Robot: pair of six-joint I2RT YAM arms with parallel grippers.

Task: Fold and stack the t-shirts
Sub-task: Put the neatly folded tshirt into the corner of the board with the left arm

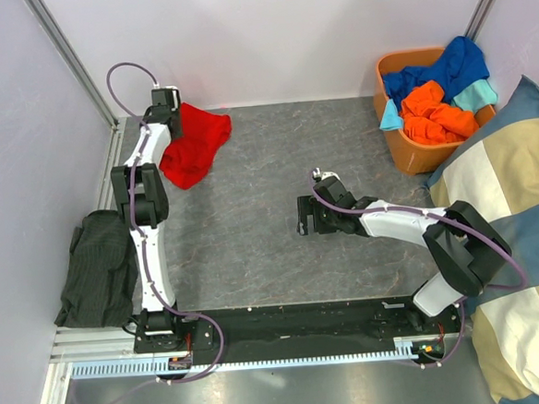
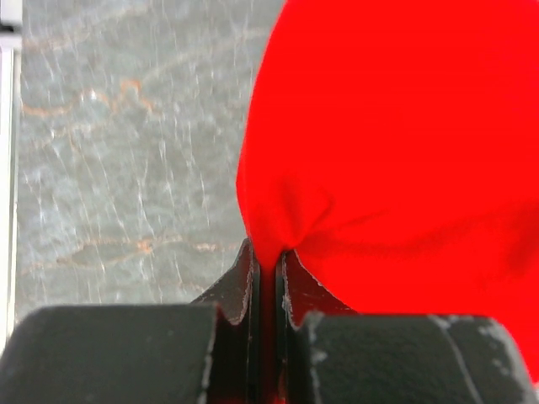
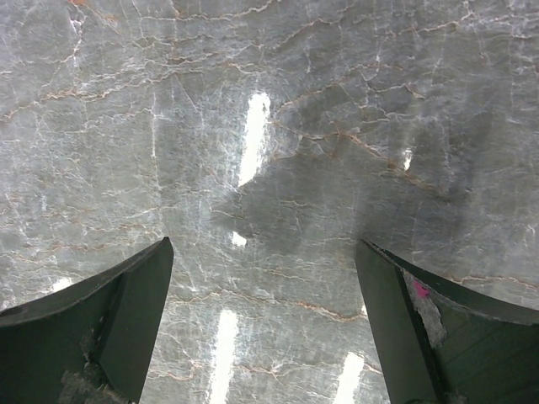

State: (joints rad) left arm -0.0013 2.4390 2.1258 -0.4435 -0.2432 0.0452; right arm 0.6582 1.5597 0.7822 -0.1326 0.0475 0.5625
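A red t-shirt point(image 1: 194, 144) lies bunched at the back left of the grey marbled table. My left gripper point(image 1: 173, 114) is shut on its edge; in the left wrist view the red t-shirt point(image 2: 404, 143) is pinched between the closed fingers point(image 2: 237, 290). My right gripper point(image 1: 306, 220) is open and empty over bare table at mid-table; its fingers point(image 3: 126, 311) stand wide apart. Orange point(image 1: 435, 115), royal blue point(image 1: 454, 67) and light teal point(image 1: 391, 117) t-shirts lie heaped in an orange basket point(image 1: 416, 159) at the back right.
A dark green-black folded garment point(image 1: 98, 268) lies off the table's left edge. A big blue-and-beige checked cushion point(image 1: 517, 240) fills the right side. Walls close in the back and left.
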